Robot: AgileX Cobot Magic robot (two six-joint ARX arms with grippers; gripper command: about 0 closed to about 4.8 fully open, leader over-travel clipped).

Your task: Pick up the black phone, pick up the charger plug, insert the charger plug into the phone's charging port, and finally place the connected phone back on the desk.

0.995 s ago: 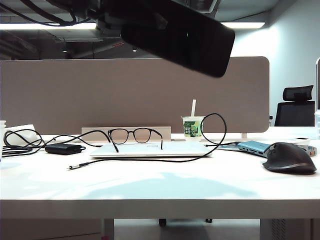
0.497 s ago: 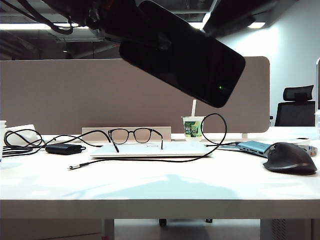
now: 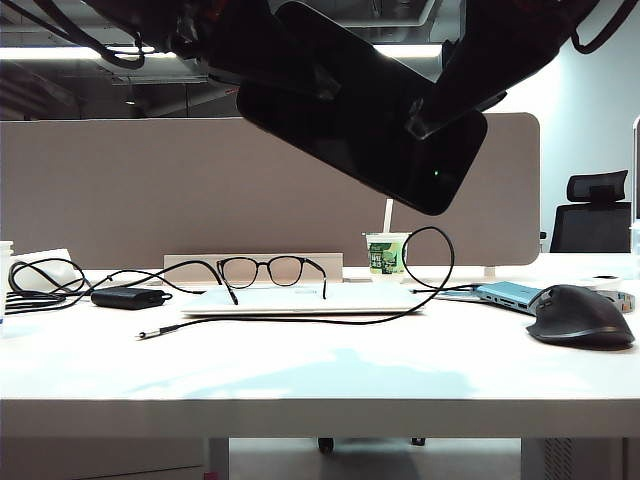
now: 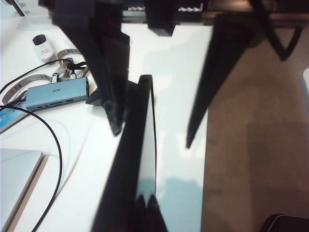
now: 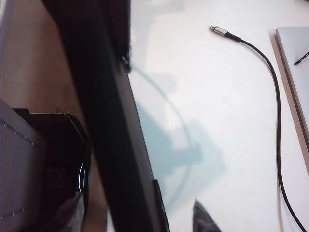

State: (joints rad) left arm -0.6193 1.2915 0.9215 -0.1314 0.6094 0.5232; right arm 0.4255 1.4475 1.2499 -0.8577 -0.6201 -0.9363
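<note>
Black, flat matte phone (image 3: 365,115) hangs clamped in my left gripper (image 3: 250,55), its jaws shut on it; right gripper (image 3: 450,95) jaws part-open alongside. Slab looks stiff, slick, so I'd grip its long edges. Silvery plug (image 5: 218,31) lies on the white counter (image 3: 320,370).

Left gripper (image 4: 149,140): matte black, two long tapering fingers (image 4: 113,96), flat-sided, pointed tips. Black cables (image 3: 70,35) loop off arm behind left gripper. Right gripper (image 5: 159,212): black too, two narrow fingers; fingertips greyish, pointed. Right arm (image 3: 510,45) dark, angular, thin cable trailing behind.
</note>
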